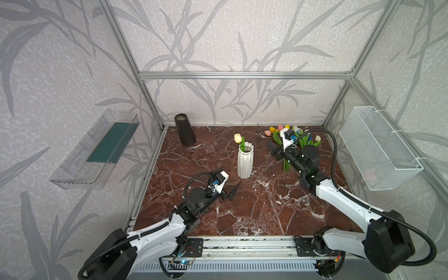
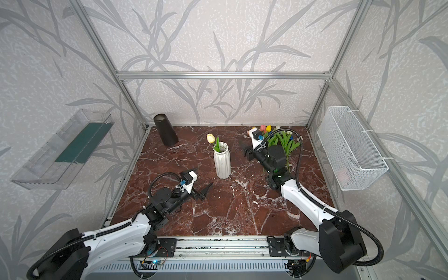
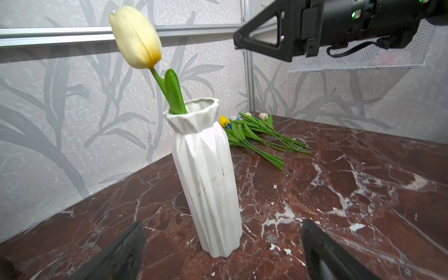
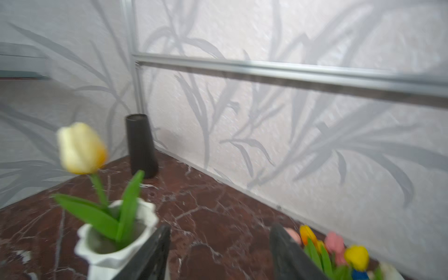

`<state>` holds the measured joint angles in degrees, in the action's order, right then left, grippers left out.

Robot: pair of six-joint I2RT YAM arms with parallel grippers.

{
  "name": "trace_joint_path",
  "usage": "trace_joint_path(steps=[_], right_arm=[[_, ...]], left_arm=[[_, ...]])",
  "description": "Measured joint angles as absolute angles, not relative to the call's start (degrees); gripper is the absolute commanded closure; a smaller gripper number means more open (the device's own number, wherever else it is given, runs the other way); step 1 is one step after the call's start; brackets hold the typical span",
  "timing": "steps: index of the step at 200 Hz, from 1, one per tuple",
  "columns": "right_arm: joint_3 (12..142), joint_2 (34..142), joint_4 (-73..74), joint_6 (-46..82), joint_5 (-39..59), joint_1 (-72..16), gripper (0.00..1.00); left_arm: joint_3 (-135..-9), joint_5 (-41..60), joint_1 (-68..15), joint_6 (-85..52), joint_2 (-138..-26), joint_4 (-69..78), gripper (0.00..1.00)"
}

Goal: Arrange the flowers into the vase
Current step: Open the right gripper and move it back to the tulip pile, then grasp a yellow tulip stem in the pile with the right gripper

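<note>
Our right gripper point(image 4: 221, 225), jaws apart and empty, hangs between the vase point(image 3: 206, 174) and the flowers point(image 3: 257, 135), which lie on the table point(image 3: 339, 194) below its outer side, stems pointing back along its arm, well beyond our wide-spread left gripper point(image 3: 223, 225).

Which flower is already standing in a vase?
Start at the red-brown marble tabletop and find the white ridged ceramic vase near its middle. The cream-yellow tulip rising from its mouth is the one: it alone stands up, while the other tulips lie bundled in the far right corner.
</note>
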<state>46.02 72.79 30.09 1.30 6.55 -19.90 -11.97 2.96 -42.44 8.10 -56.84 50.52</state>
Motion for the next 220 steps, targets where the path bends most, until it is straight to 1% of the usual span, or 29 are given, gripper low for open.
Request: trace_joint_path(steps=[24, 35, 60, 80, 112, 130, 169, 220], right_arm=[[53.76, 79.92, 17.30, 8.23, 2.20, -11.33, 0.60], [57.82, 84.09, 10.98, 10.61, 1.78, -7.90, 0.67], [65.84, 94.83, -0.73, 14.17, 4.86, -1.56, 0.70], [68.97, 102.56, -6.22, 16.01, 8.69, 1.17, 0.76], [72.58, 110.80, -12.01, 17.37, 13.34, 0.45, 0.76], [75.18, 112.97, -13.78, 17.54, 14.06, -0.58, 0.73], [81.19, 114.56, -16.01, 17.32, 13.26, -2.55, 0.73], [88.38, 120.11, -20.36, 16.67, 9.32, -3.68, 0.74]], left_arm=[[-14.24, 3.09, -42.44, 8.08, -62.94, 52.93, 0.00], [-15.22, 3.14, -42.44, 7.92, -64.79, 53.39, 0.00], [-16.93, 5.37, -42.46, 7.88, -67.90, 54.37, 0.00], [-17.93, 7.94, -42.68, 7.92, -70.94, 54.96, 0.00], [-17.96, 10.09, -42.76, 7.18, -74.83, 57.19, 0.00], [-17.96, 10.55, -42.76, 6.61, -76.69, 59.22, 0.00], [-17.96, 11.07, -42.76, 6.13, -79.22, 62.76, 0.01], [-15.77, 11.92, -42.76, 5.17, -79.48, 64.34, 0.00]])
